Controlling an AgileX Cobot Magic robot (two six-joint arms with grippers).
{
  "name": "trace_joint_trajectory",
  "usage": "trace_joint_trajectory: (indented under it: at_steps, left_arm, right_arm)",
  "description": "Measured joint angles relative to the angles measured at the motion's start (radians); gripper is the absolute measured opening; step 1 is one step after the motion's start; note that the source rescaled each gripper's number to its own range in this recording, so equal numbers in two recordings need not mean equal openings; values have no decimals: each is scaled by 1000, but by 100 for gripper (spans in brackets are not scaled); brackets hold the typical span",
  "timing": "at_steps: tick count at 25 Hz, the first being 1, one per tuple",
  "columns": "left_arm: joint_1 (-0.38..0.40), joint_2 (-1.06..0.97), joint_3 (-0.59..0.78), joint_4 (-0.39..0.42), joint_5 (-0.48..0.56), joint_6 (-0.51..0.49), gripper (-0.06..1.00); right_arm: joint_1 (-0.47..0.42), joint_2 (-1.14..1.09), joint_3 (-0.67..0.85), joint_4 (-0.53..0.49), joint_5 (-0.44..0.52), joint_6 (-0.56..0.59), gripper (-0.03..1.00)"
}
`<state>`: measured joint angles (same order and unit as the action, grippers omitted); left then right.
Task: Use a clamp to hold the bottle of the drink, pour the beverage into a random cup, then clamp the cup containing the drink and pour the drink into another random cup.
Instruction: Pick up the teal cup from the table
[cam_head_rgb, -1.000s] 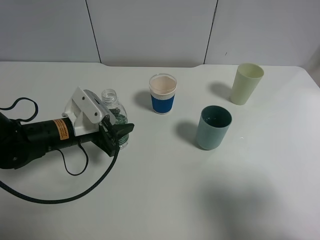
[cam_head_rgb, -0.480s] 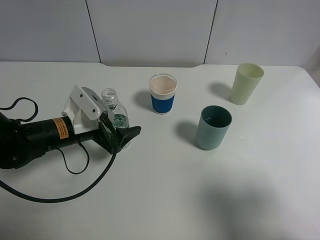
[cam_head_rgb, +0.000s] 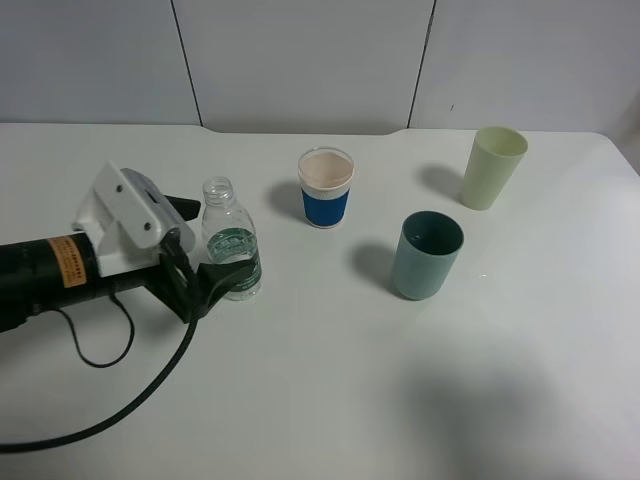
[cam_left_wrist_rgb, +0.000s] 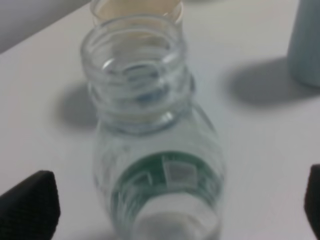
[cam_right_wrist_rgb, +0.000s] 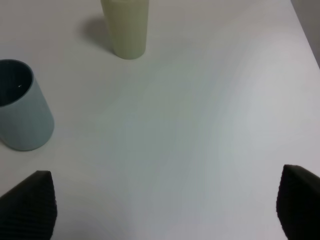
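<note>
The clear bottle (cam_head_rgb: 231, 252) with a green label stands upright and uncapped on the table at the left. My left gripper (cam_head_rgb: 212, 241) is open, and its black fingers stand apart on either side of the bottle's lower part without gripping it. In the left wrist view the bottle (cam_left_wrist_rgb: 155, 145) fills the middle between the two fingertips of the left gripper (cam_left_wrist_rgb: 170, 210). The teal cup (cam_head_rgb: 428, 255) stands right of centre and also shows in the right wrist view (cam_right_wrist_rgb: 20, 107). My right gripper (cam_right_wrist_rgb: 162, 205) is open and empty over bare table. I cannot tell how much liquid is in the bottle or the cup.
A white cup with a blue band (cam_head_rgb: 326, 188) stands behind the middle. A pale yellow-green cup (cam_head_rgb: 492, 167) stands at the back right and also shows in the right wrist view (cam_right_wrist_rgb: 127, 27). A black cable (cam_head_rgb: 130, 400) loops on the table at the front left.
My left gripper opened off the bottle and drew back to the left. The bottle stays standing upright on the table. The cups have not moved.
</note>
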<state>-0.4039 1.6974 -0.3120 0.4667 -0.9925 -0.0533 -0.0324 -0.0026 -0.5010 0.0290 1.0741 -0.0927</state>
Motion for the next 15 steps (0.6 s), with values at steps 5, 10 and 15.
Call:
trace_joint_trajectory:
  at_steps: [5, 10, 15]
  left_arm:
    - [0, -229, 110, -17, 96, -4, 100]
    - [0, -421, 150, -38, 220, -73, 100]
    - [0, -732, 155, -139, 462, -224, 100]
  right_arm:
    - [0, 0, 0, 0, 0, 0, 60]
    - [0, 0, 0, 0, 0, 0, 60]
    - [0, 0, 0, 0, 0, 0, 60]
